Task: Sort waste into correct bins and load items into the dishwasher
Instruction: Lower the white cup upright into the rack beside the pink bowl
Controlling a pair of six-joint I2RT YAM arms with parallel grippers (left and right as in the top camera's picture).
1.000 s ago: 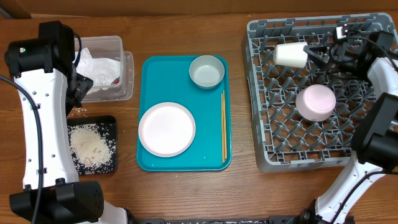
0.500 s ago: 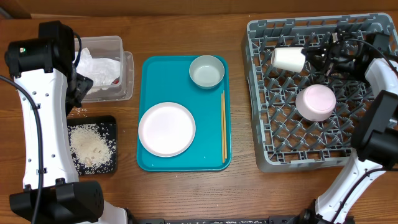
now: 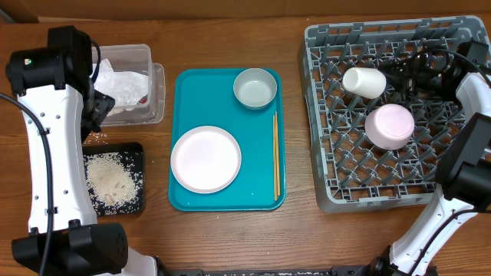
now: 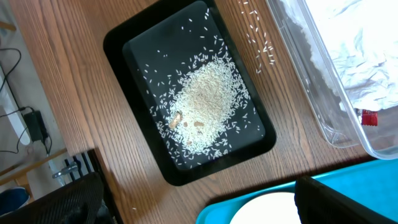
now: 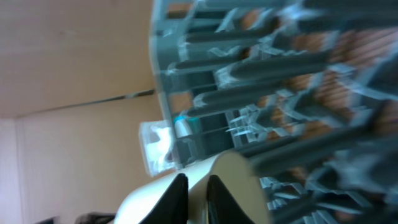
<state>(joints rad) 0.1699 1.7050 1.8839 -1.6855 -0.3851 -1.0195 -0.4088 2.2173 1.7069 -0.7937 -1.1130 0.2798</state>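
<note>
**Overhead.** The dish rack sits to the right of the teal tray. In the rack's far part the pale cup lies on its side. An upturned pale bowl rests just nearer. The right gripper reaches into the rack from the side away from the teal tray, with its tip at the cup's end. From above I cannot tell how far its jaws stand apart.

On the teal tray the white plate lies at the near left and a pale bowl at the far right corner. The chopsticks lie along its right edge.

Left of the teal tray, the clear tub holds the napkin and the red wrapper. Nearer, also left of the teal tray, the black tray holds the rice, and a few grains lie on the wood beside it. The left arm covers its own gripper.

**Left wrist.** The left gripper is spread wide and holds nothing. It hangs above the black tray and a corner of the teal tray.

**Right wrist.** This view is blurred. Two dark fingers stand with only a narrow gap between them. The cup's pale wall seems to lie right against them, but I cannot tell whether it is pinched or merely touched.
</note>
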